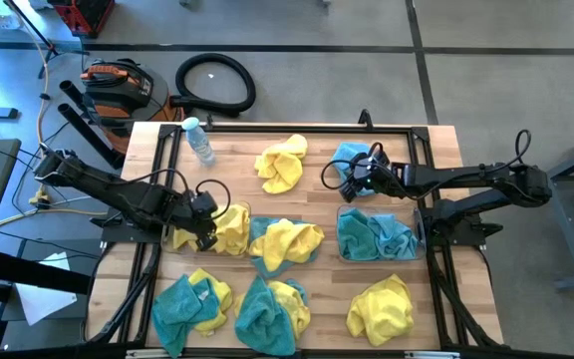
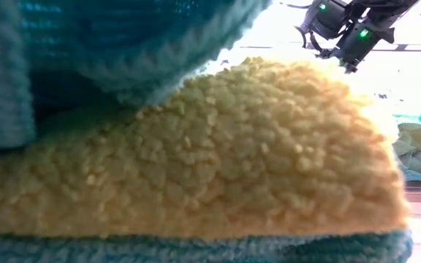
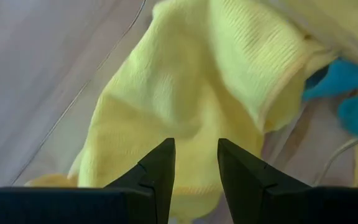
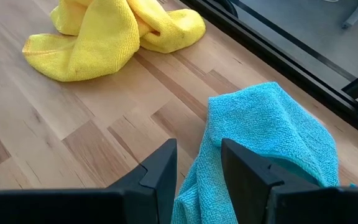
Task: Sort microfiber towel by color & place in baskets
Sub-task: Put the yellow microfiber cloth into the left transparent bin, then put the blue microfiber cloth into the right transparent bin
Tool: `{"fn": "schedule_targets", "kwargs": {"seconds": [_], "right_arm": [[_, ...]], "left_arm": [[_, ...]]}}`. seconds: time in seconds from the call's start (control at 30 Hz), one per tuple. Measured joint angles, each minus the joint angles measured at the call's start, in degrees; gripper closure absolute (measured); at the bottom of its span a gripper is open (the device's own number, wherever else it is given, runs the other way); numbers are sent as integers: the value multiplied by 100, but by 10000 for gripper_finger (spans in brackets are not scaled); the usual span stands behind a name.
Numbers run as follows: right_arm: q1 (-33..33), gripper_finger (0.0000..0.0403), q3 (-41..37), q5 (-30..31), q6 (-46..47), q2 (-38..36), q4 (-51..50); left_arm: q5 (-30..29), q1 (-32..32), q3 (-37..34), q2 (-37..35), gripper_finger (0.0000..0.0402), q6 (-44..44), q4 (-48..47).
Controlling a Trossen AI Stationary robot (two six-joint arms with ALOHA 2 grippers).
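Tip: with right gripper [image 4: 197, 163] narrowly parted over the teal towel [image 4: 272, 134], pinch deep into the fold before lifting toward the teal basket [image 1: 344, 249]; left gripper [image 3: 194, 163] narrowly parted above yellow towel [image 3: 185, 93].

no text, label, brand or number can be read anywhere in these views, though the small water bottle [image 1: 199, 140] may carry one.

Even, bright light covers the high view, with soft shadows under the arms on the table [image 1: 297, 204]. In the low view a yellow towel [image 2: 210, 153] pressed against the lens fills the frame, while strong backlight at 1 o'clock washes out the room. The left wrist view is soft and blurred; the right wrist view is sharp.
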Motion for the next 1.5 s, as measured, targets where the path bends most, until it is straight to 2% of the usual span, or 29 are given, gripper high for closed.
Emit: {"fn": "schedule_targets", "kwargs": {"seconds": [0.2, 0.3, 0.5, 0.7, 0.8, 1.07, 1.27, 1.4, 1.5], "right_arm": [[-7, 281, 0, 247, 60, 6, 35], [-45, 281, 0, 510, 59, 45, 177], [-381, 281, 2, 487, -76, 358, 702], [-993, 276, 73, -126, -107, 900, 975], [-1298, 266, 194, -182, -239, 1125, 936], [-1890, 210, 553, -586, -90, 1700, 492], [-2112, 178, 590, -804, -59, 2207, 267], [-2170, 182, 592, -931, -42, 2615, 323], [-2163, 215, 622, -1009, -48, 2843, 353]], "left_arm": [[-45, -1, 0, 0, 291, 142, -145], [-397, -12, 0, -53, 291, 451, -122], [-924, -9, -89, -317, 291, 848, 96], [-1083, -9, -632, -900, 291, 1519, 1155], [-1209, -9, -871, -1233, 291, 1843, 1734], [-1764, -6, -1212, -1799, 291, 2705, 3020], [-1800, -7, -1457, -1816, 291, 3392, 4223], [-1799, -7, -1574, -1816, 291, 3656, 4761], [-1800, -7, -1574, -1816, 291, 3665, 4877]]}}
